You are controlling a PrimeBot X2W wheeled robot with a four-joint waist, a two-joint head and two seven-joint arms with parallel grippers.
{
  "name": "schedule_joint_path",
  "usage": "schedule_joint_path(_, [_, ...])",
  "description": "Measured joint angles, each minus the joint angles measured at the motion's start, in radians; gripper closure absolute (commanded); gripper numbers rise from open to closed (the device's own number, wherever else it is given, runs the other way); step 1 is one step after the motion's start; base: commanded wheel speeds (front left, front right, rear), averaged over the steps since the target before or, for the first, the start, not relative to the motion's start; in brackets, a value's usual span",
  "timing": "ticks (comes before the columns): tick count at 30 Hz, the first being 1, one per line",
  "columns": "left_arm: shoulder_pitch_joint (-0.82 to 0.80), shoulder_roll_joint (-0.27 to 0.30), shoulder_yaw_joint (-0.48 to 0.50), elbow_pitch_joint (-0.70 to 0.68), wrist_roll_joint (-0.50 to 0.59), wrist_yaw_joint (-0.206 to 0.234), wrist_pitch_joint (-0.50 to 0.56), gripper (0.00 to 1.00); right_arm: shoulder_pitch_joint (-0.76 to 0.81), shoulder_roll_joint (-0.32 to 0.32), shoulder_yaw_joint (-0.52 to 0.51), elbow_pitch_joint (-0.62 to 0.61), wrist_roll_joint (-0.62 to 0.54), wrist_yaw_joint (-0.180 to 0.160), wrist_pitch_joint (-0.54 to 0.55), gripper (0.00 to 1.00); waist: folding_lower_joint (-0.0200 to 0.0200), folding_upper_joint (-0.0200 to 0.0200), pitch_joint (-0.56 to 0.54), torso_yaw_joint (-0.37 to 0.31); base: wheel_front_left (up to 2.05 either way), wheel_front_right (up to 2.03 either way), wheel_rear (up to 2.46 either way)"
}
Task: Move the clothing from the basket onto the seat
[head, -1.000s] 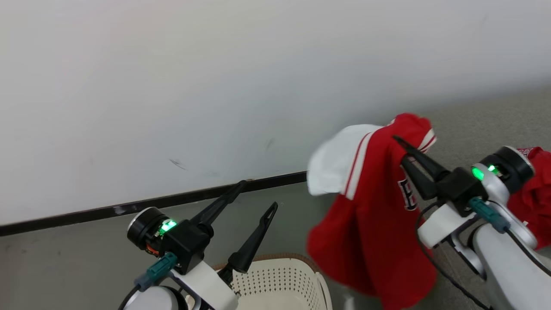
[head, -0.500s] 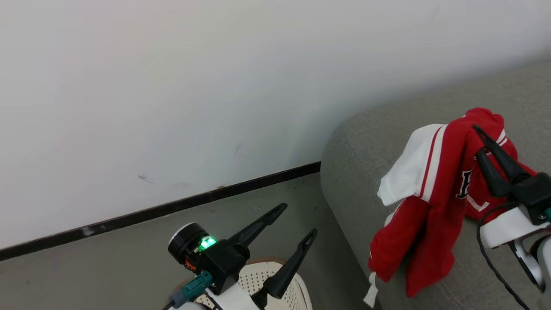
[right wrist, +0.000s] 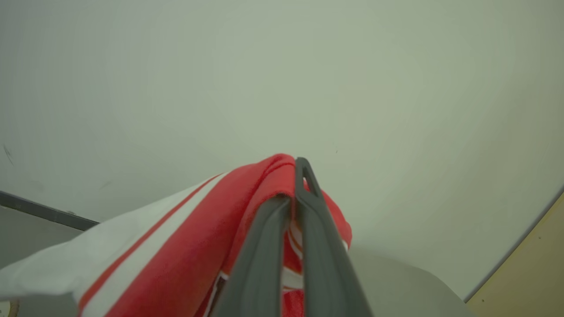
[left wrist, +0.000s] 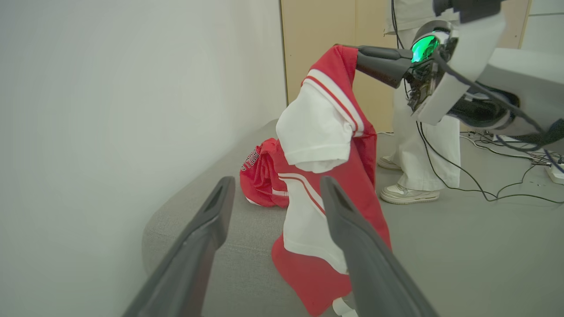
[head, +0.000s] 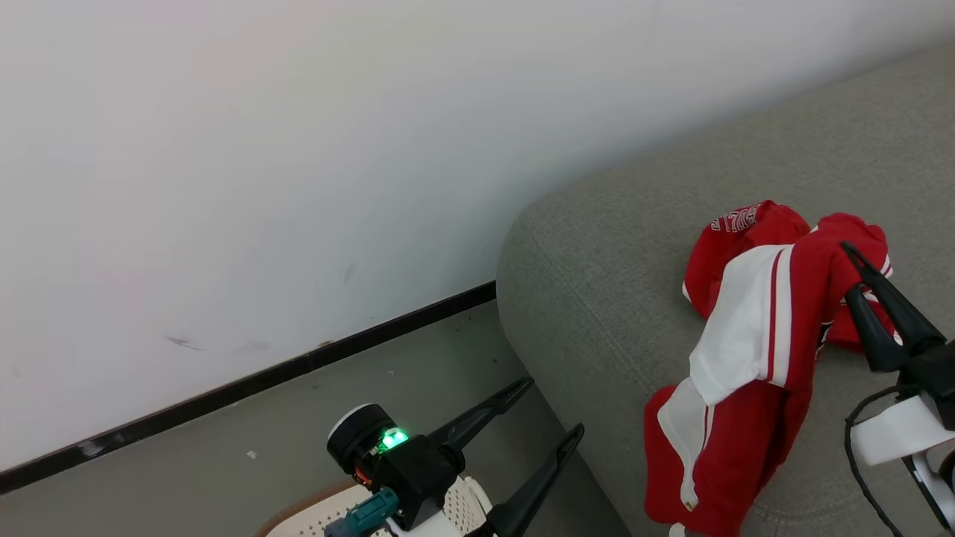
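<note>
Jersey point(head: 748, 350) in right claw point(head: 847, 268) over seat point(head: 597, 246)

Seat point(head: 597, 246): along the wall point(head: 298, 149).
Hanging jersey point(head: 746, 335): from the right pincer point(head: 849, 270), over the seat's edge.
Crumpled jersey point(head: 739, 231): on the seat, behind the hanging jersey.
Basket point(head: 313, 514): below the left pincer point(head: 552, 406), left of the seat.

This is looking like a robot test lab: cables point(left wrist: 475, 182) are trailing across the grey floor point(left wrist: 462, 255) to a power strip point(left wrist: 556, 174), a person point(left wrist: 425, 145) is standing by, and a seat point(head: 619, 246) is sitting beside a blank wall point(head: 298, 149).
</note>
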Motion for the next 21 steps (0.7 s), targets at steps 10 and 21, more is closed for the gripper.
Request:
schedule_joint_path(10, [0.011,0.0,0.02,0.011,0.0,0.005,-0.025,0.0,-0.013,-0.012,0.096,0.015,0.097,0.0,0.0,1.0,0.0,0.0,0.014,-0.068,0.0,0.0,0.0])
schedule_joint_path(21, [0.036,0.028,0.065,-0.007,0.012,0.056,-0.026,0.0,-0.397,-0.149,0.138,0.076,0.231,0.0,0.04,1.0,0.0,0.0,0.059,-0.097,0.0,0.0,0.0])
